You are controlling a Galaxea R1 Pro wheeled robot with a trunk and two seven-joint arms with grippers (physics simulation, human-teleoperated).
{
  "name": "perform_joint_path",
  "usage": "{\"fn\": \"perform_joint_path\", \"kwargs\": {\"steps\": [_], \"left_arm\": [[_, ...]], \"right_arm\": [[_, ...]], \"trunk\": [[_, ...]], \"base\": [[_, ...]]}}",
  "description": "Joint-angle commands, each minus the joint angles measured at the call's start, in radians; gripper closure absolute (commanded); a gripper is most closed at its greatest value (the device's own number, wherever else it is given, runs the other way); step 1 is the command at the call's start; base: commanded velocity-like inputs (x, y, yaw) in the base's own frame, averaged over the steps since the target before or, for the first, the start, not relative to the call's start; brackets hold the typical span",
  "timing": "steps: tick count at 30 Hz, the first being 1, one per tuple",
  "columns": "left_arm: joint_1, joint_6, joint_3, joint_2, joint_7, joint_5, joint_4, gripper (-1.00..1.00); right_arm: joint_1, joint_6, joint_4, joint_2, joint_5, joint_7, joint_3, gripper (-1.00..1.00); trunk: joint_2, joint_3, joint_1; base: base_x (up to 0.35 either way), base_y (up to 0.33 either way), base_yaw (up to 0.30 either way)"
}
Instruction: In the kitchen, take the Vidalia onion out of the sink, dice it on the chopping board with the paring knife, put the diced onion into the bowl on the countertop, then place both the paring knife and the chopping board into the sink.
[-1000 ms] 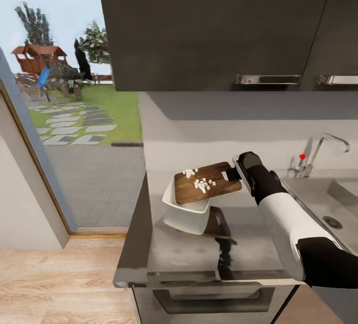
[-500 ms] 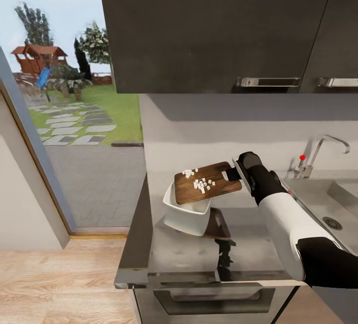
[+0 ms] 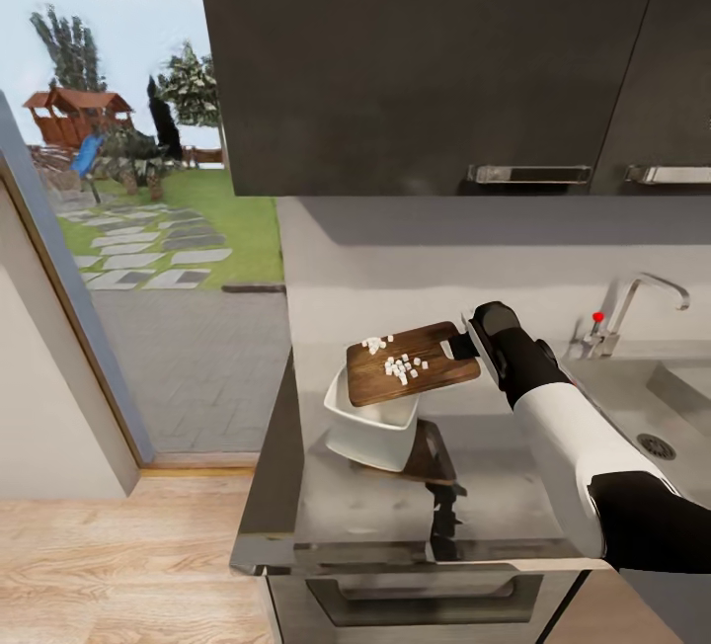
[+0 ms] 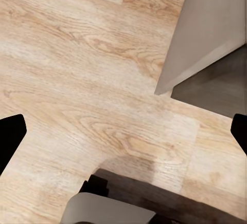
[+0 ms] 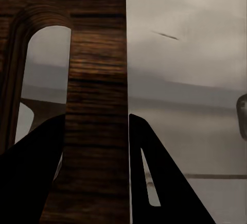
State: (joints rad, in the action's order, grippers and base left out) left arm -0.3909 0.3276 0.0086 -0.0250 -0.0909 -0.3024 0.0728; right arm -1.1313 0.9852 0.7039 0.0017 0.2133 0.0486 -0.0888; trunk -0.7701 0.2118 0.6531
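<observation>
right gripper (image 3: 464,340), jaws clamped on the handle end of the board (image 3: 410,364), holds it over the bowl (image 3: 370,427) on the counter (image 3: 494,486), onion dice (image 3: 400,365) aboard; next, likely a steeper tilt to tip them in.

Dark wall cabinets (image 3: 415,51) with metal handles (image 3: 530,174); pale wood floor (image 3: 109,565); outside, lawn (image 3: 212,204), stepping stones (image 3: 148,249), trees (image 3: 69,46), red playhouse (image 3: 77,113).

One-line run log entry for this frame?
phase: tipping onion | right gripper: shut on chopping board over bowl | diced onion: on board | left gripper: open, above floor
</observation>
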Motion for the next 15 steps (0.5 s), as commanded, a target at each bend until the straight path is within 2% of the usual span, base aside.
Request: {"fn": "perform_joint_path", "kwargs": {"steps": [1,15], "left_arm": [[-0.002,0.007,0.001,-0.001,-0.001,-0.002,0.004,-1.0],[-0.002,0.007,0.001,-0.003,-0.001,-0.003,0.004,-1.0]], "right_arm": [[-0.001,0.004,0.001,0.0,0.008,0.005,-0.002,1.0],[-0.001,0.004,0.001,0.0,0.032,0.005,-0.002,1.0]], "trunk": [[0.006,-0.002,-0.004],[0.104,-0.046,-0.057]], "base": [[0.0,0.0,0.0],[0.0,0.0,0.0]]}}
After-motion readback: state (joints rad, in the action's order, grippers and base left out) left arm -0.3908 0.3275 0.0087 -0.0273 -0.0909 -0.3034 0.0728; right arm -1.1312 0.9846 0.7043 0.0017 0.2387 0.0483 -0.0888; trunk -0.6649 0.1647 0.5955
